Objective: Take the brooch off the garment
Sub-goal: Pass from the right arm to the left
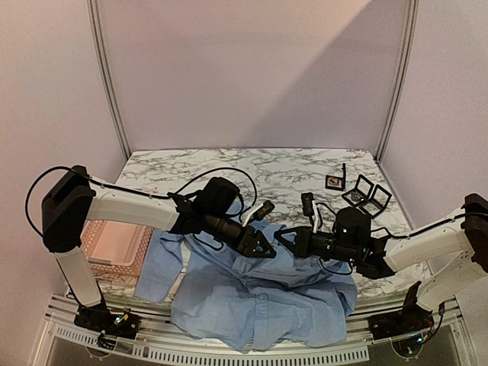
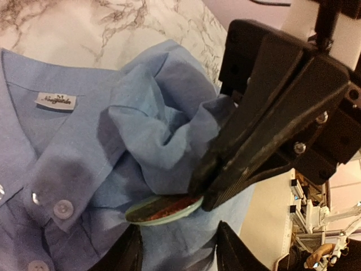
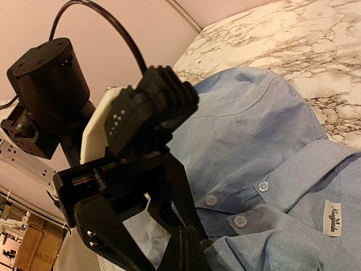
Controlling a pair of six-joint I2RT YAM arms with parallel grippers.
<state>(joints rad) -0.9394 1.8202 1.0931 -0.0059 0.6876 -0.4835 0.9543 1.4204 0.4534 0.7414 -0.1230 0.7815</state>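
Observation:
The garment (image 1: 259, 293) is a light blue buttoned shirt, crumpled over the table's near edge. On a raised fold near its collar sits the brooch (image 2: 163, 209), a round disc with a pale green rim and a dark red face. My right gripper (image 2: 204, 183) is shut on shirt fabric at the brooch's right edge, and the same shut fingers (image 3: 189, 245) show in the right wrist view. My left gripper (image 2: 179, 230) stands open just short of the brooch, one finger on either side of it and neither touching. In the top view both grippers meet over the shirt (image 1: 276, 242).
A pink plastic basket (image 1: 114, 245) stands at the left under the left arm. Small open black boxes (image 1: 366, 194) and a little framed item (image 1: 334, 181) lie at the back right of the marble table (image 1: 229, 164). Part of the shirt hangs over the front rail.

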